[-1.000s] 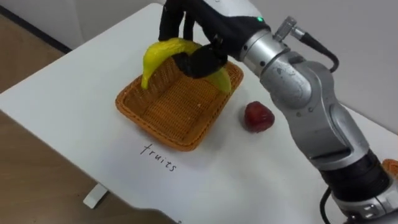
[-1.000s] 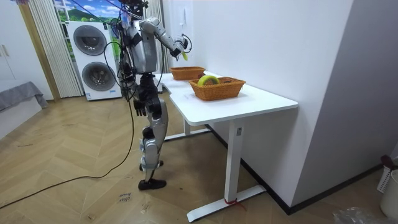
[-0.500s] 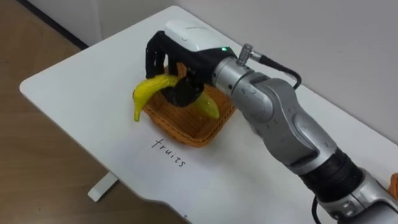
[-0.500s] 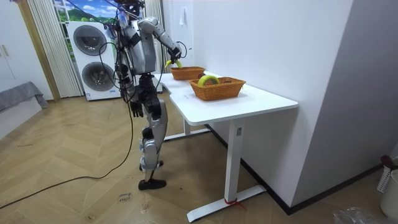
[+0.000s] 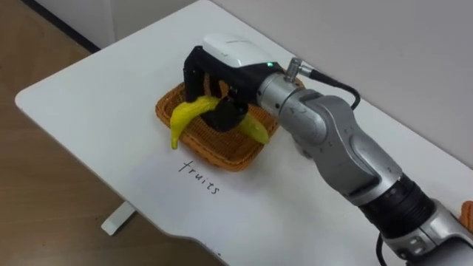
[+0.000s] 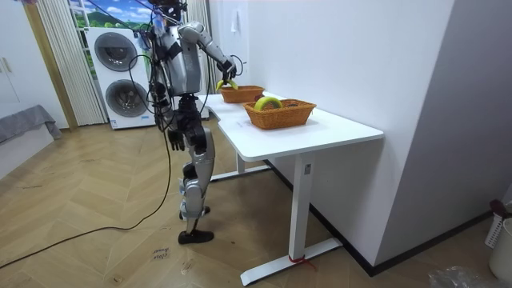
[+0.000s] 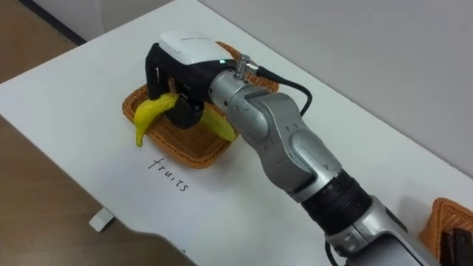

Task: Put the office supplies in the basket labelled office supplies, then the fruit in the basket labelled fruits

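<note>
- Left eye view: my right hand (image 5: 235, 53) has its fingers curled round the middle of the banana (image 5: 183, 116), with the thumb tucked under it, so the hold looks firm. The banana hangs low over the fruit basket (image 5: 222, 155). One tip points into the basket toward my arm. The other tip juts past the front rim, over the white table (image 5: 89, 89). I cannot tell whether the banana touches the wicker. I judge that this fruit has reached its basket but is not yet let go.
- Room view: I stand at the table's far end, near the washing machines (image 6: 120, 52), with my right arm stretched out to the farther of two baskets. My left hand (image 6: 174, 141) hangs by my hip. The nearer basket (image 6: 280, 114) holds something yellow-green that is too small for me to identify.
- Right eye view: the grip on the banana looks the same from here. A corner of the second basket shows at the lower right with something dark inside. By my reckoning, what is left is to turn the banana fully inside the rim and open my fingers. My arm may be hiding loose things, so I cannot tell how many are left to sort.
</note>
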### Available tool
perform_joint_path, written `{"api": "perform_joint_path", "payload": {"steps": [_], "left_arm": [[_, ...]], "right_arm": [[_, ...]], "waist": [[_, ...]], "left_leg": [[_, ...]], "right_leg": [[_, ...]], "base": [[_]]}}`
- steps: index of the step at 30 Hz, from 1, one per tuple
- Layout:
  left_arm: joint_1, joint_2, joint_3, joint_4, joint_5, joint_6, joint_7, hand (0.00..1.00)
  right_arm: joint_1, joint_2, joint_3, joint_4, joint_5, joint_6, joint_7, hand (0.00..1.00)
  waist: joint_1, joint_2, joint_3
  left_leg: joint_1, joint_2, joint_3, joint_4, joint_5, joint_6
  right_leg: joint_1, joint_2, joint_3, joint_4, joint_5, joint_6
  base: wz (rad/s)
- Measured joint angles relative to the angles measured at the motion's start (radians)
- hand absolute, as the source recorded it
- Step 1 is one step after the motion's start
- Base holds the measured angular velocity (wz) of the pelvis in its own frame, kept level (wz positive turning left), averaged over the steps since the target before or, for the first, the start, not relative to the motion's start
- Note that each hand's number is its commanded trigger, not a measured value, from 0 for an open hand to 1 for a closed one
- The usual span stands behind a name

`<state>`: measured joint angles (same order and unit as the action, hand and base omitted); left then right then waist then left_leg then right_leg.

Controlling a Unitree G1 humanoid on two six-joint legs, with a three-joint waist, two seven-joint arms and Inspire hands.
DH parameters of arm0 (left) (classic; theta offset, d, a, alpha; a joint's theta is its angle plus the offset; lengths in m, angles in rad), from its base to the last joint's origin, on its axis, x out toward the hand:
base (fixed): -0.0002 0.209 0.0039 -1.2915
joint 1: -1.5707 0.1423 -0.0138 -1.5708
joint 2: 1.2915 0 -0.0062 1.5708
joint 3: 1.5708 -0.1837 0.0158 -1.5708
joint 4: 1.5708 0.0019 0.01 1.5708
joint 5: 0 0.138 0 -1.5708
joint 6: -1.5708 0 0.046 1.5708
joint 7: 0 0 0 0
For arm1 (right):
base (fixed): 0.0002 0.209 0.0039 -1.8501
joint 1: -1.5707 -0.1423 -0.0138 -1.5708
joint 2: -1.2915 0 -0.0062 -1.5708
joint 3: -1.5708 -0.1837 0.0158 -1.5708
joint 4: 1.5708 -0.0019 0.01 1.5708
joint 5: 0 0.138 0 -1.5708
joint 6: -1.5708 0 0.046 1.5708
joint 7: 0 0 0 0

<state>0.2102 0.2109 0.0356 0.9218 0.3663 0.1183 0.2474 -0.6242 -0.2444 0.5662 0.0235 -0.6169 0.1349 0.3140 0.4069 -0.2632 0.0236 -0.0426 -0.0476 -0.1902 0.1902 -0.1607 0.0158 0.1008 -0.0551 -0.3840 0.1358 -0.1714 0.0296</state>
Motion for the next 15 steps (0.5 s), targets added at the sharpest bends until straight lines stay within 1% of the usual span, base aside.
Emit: {"api": "perform_joint_path", "payload": {"steps": [1, 3, 5, 6, 7, 8, 9, 11, 15], "left_arm": [[0.0, 0.0, 0.0, 0.0, 0.004, -0.003, 0.0, 0.0], [0.0, 0.0, 0.002, 0.0, 0.026, -0.004, -0.001, 0.0], [0.0, 0.0, 0.002, 0.0, 0.039, -0.006, -0.001, 0.0], [0.0, 0.0, 0.002, 0.0, 0.04, -0.006, -0.002, 0.0], [0.0, 0.0, 0.002, 0.001, 0.041, -0.006, -0.003, 0.0], [0.001, -0.001, 0.002, 0.001, 0.044, -0.006, -0.004, 0.0], [0.001, -0.001, 0.002, 0.001, 0.046, -0.005, -0.005, 0.0], [0.001, -0.002, 0.002, 0.001, 0.071, -0.004, -0.01, 0.0], [0.001, -0.005, 0.002, 0.001, 0.081, 0.006, -0.016, 0.0]], "right_arm": [[0.0, -0.011, 0.0, 0.001, 0.01, -0.01, 0.0, 1.0], [0.0, -0.024, 0.0, 0.001, 0.023, -0.014, -0.002, 1.0], [0.0, -0.033, -0.001, 0.001, 0.028, -0.014, -0.007, 0.57], [0.0, -0.034, -0.002, 0.001, 0.032, -0.014, -0.007, 0.45], [0.0, -0.036, -0.006, 0.001, 0.038, -0.014, -0.007, 0.1], [0.001, -0.036, -0.016, 0.001, 0.043, -0.014, -0.007, 0.03], [0.002, -0.036, -0.023, 0.001, 0.045, -0.014, -0.007, 0.0], [0.009, -0.037, -0.052, 0.001, 0.047, -0.012, -0.007, 0.0], [0.027, -0.038, -0.071, 0.0, 0.046, -0.011, -0.006, 0.0]], "waist": [[-0.003, 0.0, 0.0002], [-0.005, 0.001, 0.0006], [-0.013, 0.003, 0.0026], [-0.015, 0.004, 0.0033], [-0.016, 0.006, 0.0049], [-0.016, 0.008, 0.0065], [-0.016, 0.009, 0.0072], [-0.016, 0.011, 0.0082], [-0.016, 0.011, 0.008]], "left_leg": [[0.0, 0.0, 0.0, 0.002, 0.0, 0.0], [0.0, -0.001, 0.0, 0.004, 0.0, 0.0], [-0.001, -0.001, 0.001, 0.005, 0.0, 0.0], [0.0, -0.001, 0.001, 0.005, 0.0, 0.0], [0.0, -0.001, 0.002, 0.005, 0.0, 0.0], [0.0, -0.001, 0.003, 0.005, 0.0, 0.0], [0.0, -0.001, 0.004, 0.005, 0.0, 0.0], [0.0, -0.001, 0.005, 0.005, 0.0, 0.0], [-0.001, -0.001, 0.011, 0.004, 0.0, 0.0]], "right_leg": [[0.002, 0.0, 0.0, 0.0, 0.0, 0.0], [0.003, 0.0, 0.0, 0.0, 0.0, 0.0], [0.004, 0.0, 0.001, 0.0, 0.0, 0.0], [0.004, 0.0, 0.001, 0.0, 0.0, 0.0], [0.003, 0.0, 0.001, 0.0, 0.0, 0.0], [0.003, -0.001, 0.001, 0.0, 0.0, 0.0], [0.003, -0.001, 0.001, 0.0, 0.0, 0.0], [0.002, -0.001, 0.006, 0.0, 0.0, 0.0], [-0.001, -0.001, 0.017, 0.0, 0.0, 0.0]], "base": [[0.03], [0.0], [0.0], [0.0], [-0.04], [-0.05], [-0.04], [0.0], [-0.04]]}}
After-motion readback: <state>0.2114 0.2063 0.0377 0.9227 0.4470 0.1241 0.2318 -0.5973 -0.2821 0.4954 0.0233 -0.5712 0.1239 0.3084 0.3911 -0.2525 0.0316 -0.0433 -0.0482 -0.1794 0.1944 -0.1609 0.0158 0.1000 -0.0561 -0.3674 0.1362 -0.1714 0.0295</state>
